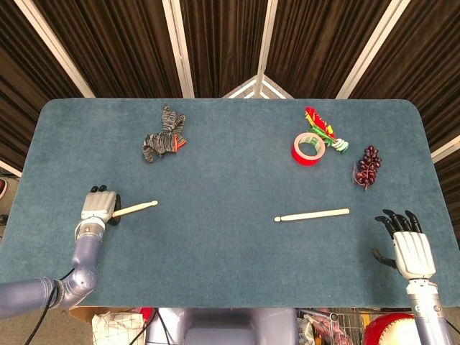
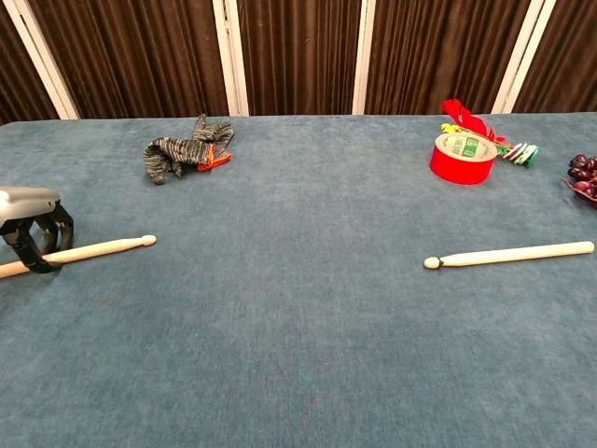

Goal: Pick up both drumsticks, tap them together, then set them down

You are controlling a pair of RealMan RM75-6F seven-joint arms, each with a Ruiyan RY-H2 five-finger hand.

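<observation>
Two drumsticks, pale wood, slender, tapered to a small bead tip; judged light, rigid and smooth, likely to roll on the worktop (image 1: 230,244) and to pivot in a loose grip, so best taken on the thick butt third, well back from the tip. Left stick (image 1: 136,208): near the left edge, tip pointing toward the centre, butt end under the left hand (image 1: 98,205), whose dark fingers (image 2: 37,245) curl around the shaft; whether the stick is lifted or resting on the cloth cannot be told. Right stick (image 1: 313,214): lying flat toward the right edge, tip toward the centre, untouched. Right hand (image 1: 408,244): near the front right corner, well apart from its stick, fingers spread, holding nothing; seen in the head view only. Other items along the far side: a grey knitted piece (image 1: 162,139) toward the left, a red tape roll (image 1: 307,149), bright clips (image 1: 322,128) just behind it, and a dark grape bunch (image 1: 368,166) by the right edge. Blue cloth surface offers some grip against sliding.
</observation>
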